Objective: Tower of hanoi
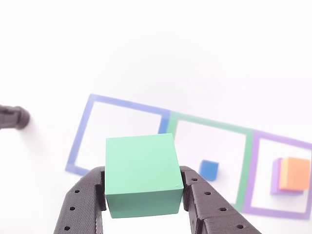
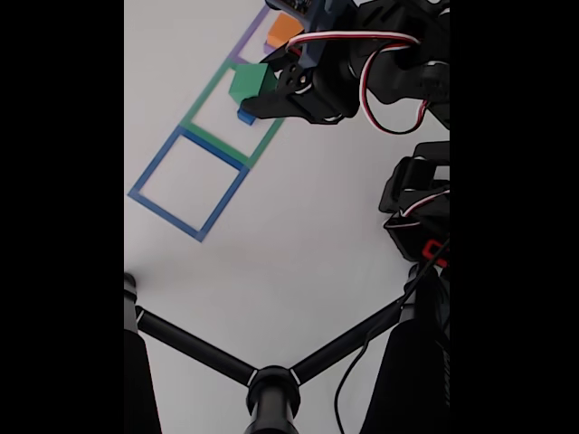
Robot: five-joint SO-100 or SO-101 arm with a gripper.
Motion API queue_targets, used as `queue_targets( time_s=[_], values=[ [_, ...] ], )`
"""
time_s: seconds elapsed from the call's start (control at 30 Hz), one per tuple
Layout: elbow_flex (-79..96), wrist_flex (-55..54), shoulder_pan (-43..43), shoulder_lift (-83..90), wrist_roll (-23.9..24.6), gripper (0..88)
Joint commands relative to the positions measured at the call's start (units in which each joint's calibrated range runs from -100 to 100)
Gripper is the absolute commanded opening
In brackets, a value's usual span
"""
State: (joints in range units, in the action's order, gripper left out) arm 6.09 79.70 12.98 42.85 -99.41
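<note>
The gripper (image 1: 144, 195) clamps the green cube (image 1: 142, 174) between both fingers, raised off the table above the blue square (image 1: 80, 131) and green square (image 1: 246, 161), with a blue cube (image 1: 208, 169) inside the latter and an orange cube (image 1: 294, 173) on a purple one (image 1: 276, 176) in the purple square (image 1: 280, 212).

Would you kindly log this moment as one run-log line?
gripper: shut on green cube, lifted | blue cube: in green square | orange cube: atop purple cube, purple square | blue square: empty

The blue square (image 1: 117, 134) lies bare; a small blue cube (image 1: 208, 169) sits in the green square (image 1: 212, 163)
</note>
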Motion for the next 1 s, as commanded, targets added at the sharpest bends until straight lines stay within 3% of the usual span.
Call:
queue_targets(
  time_s=[0.0, 0.17, 0.37, 0.5, 0.97],
  values=[
    [2.5, -4.1, 3.9, 0.7, -0.6, 9.8],
    [11.5, -12.7, 5.4, 0.9, -0.6, 9.7],
    [33.9, -36.3, 5.6, 1.8, -0.6, 9.6],
    [50.5, -58.2, 5.1, -0.6, -0.6, 9.5],
    [69.6, -105.0, 7.1, -24.0, -0.6, 9.7]
  ],
)
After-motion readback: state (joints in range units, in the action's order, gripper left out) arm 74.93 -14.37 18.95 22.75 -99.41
